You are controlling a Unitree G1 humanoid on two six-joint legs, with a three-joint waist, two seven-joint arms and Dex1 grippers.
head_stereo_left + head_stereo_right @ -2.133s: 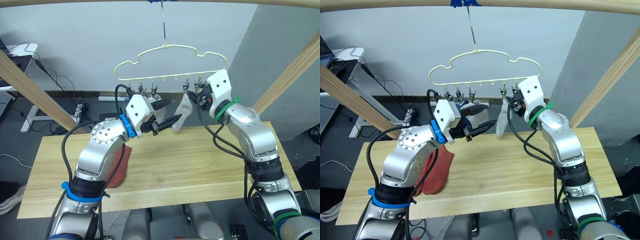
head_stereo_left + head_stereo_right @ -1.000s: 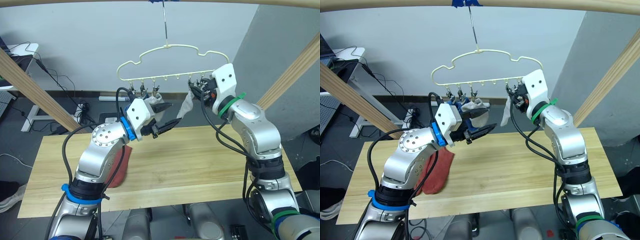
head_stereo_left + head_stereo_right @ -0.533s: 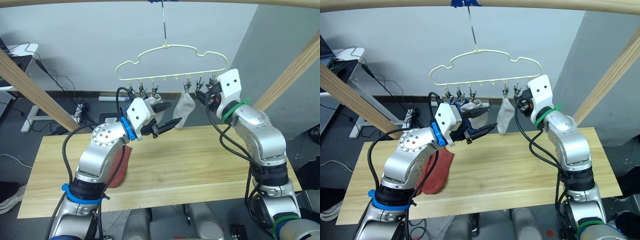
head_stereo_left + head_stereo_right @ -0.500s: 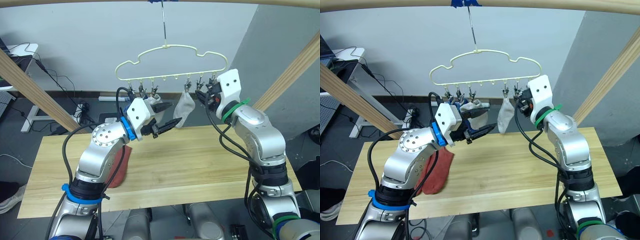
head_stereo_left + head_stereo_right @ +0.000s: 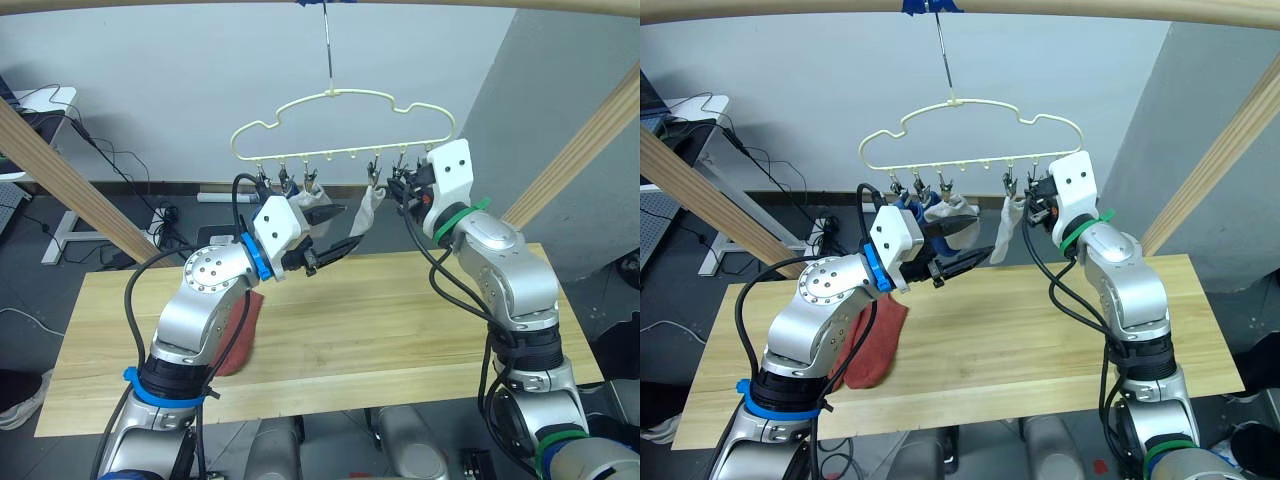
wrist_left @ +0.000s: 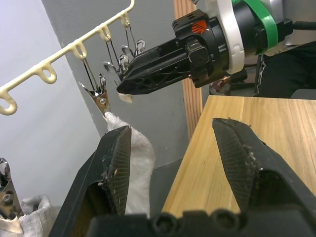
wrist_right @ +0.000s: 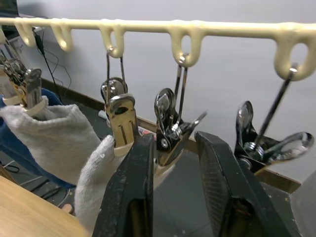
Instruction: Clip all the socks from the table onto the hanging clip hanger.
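While light grey sock [image 7: 96, 180] hangs clipped | left jaws released | right jaws parted around clip [image 7: 168, 132]

The left arm hides part of the rust-red sock [image 5: 238, 335] lying on the table [image 5: 400, 320].

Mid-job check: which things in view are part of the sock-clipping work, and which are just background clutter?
Job:
- clip hanger
- grey sock hanging from a clip
- second grey sock clipped beside it
- rust-red sock lying on the table
- left gripper, open
- right gripper, open

Lying about:
- wooden pole frame
- floor cables
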